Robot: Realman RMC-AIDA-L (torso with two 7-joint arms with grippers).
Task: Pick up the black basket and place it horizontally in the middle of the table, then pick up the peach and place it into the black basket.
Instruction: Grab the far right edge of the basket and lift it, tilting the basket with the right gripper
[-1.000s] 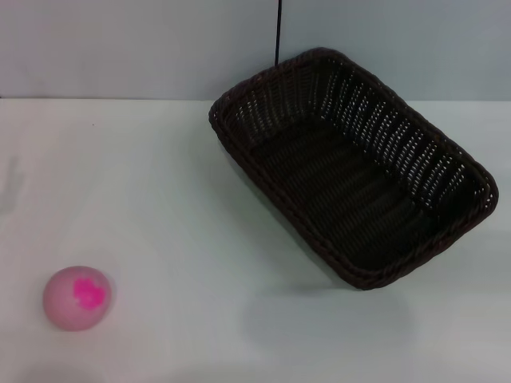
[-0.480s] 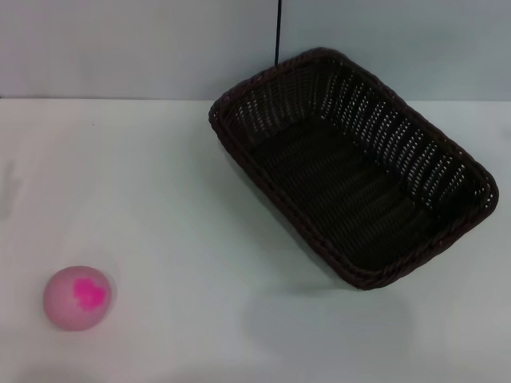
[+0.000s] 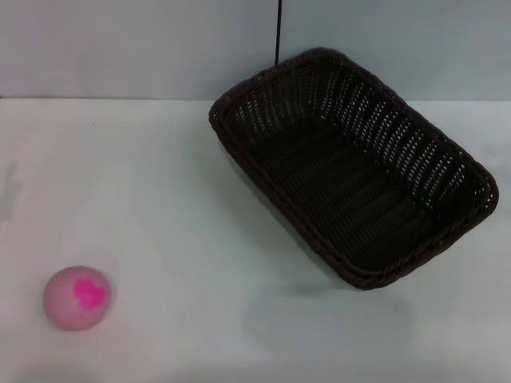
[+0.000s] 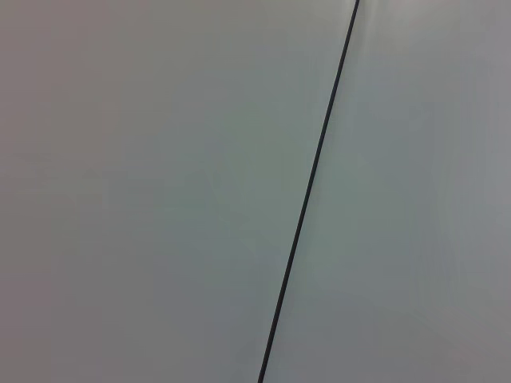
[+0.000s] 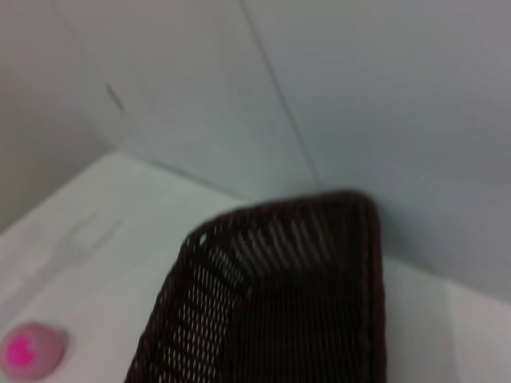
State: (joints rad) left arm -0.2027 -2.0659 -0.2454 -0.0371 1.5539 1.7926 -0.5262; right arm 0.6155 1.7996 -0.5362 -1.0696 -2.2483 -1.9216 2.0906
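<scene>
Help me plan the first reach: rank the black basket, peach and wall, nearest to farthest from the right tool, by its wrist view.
1. black basket, close under the wrist camera.
2. wall, behind the basket.
3. peach, off on the table.
The right tool itself is unseen.

No visible change across the head frames: basket (image 3: 351, 163) sits at the same diagonal on the tabletop (image 3: 184, 207), peach (image 3: 76, 298) at the same near-left spot. No arm enters view.
</scene>
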